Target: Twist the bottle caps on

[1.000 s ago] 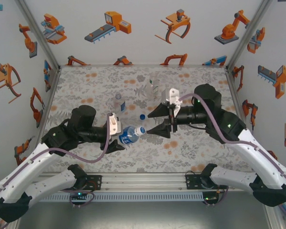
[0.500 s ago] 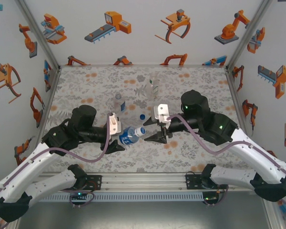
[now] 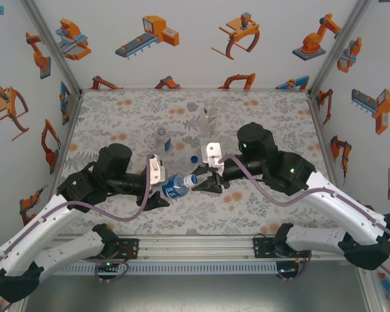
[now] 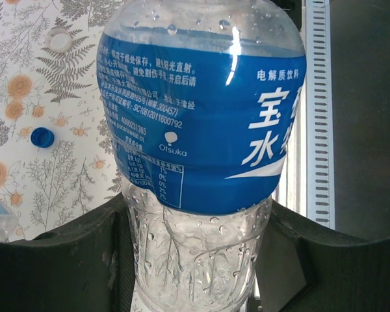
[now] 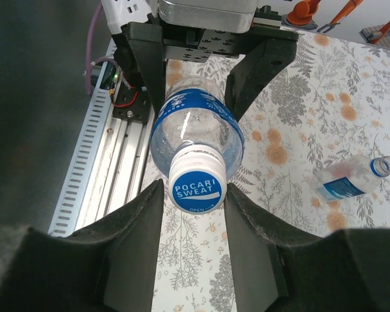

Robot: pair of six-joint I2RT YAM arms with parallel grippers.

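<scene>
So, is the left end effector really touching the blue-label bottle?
Touching. The left wrist view shows the left end effector clamped on the blue-label bottle: both fingers press its clear lower body, no gap.

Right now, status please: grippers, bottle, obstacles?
Left gripper shut on squat clear plastic blue-label bottle. Right gripper flanks its white round cap, grip unclear. Nothing in the way.

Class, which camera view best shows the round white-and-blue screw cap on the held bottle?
The right wrist view: the round white-and-blue screw cap faces the lens, its print readable. The top external view shows it as a tiny speck at the neck; the left wrist view gives the clear plastic bottle's blue-labelled body.
</scene>
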